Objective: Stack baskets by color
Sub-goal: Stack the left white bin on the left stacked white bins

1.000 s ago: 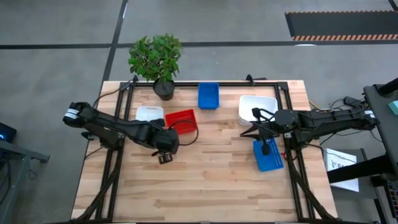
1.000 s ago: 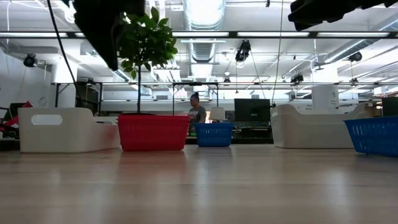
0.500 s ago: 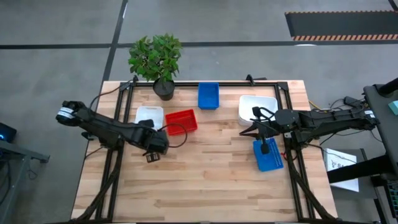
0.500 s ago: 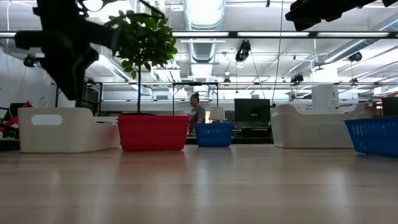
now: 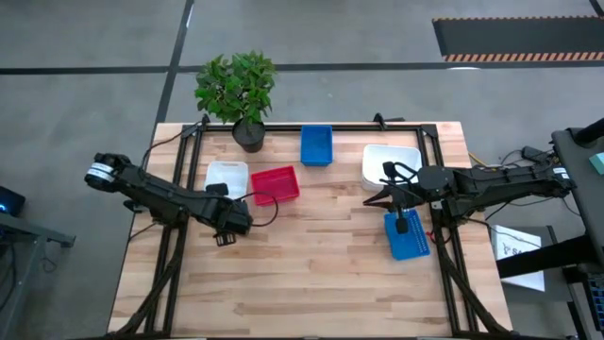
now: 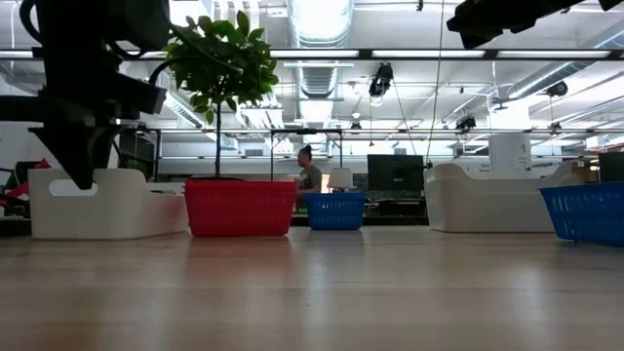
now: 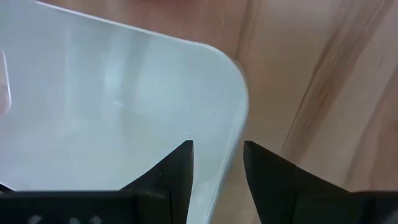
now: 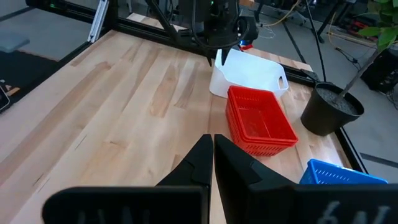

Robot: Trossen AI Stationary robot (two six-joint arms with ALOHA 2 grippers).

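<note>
Basket sorting: no stacks formed, consolidation pending.
Red basket (image 5: 276, 183) just beside left white basket (image 5: 226, 175); blue baskets (image 5: 316, 144) and (image 5: 407, 236) apart; second white basket (image 5: 390, 165). Left gripper (image 5: 225, 236) open over white rim; right gripper (image 5: 404, 225) closed, empty, above blue basket.

Everything was lit evenly from overhead, shadows kept soft. In the low view the ceiling lights (image 6: 317, 19) were blown out and the surface (image 6: 312, 292) up front was blurred. The left wrist close-up was soft too.
</note>
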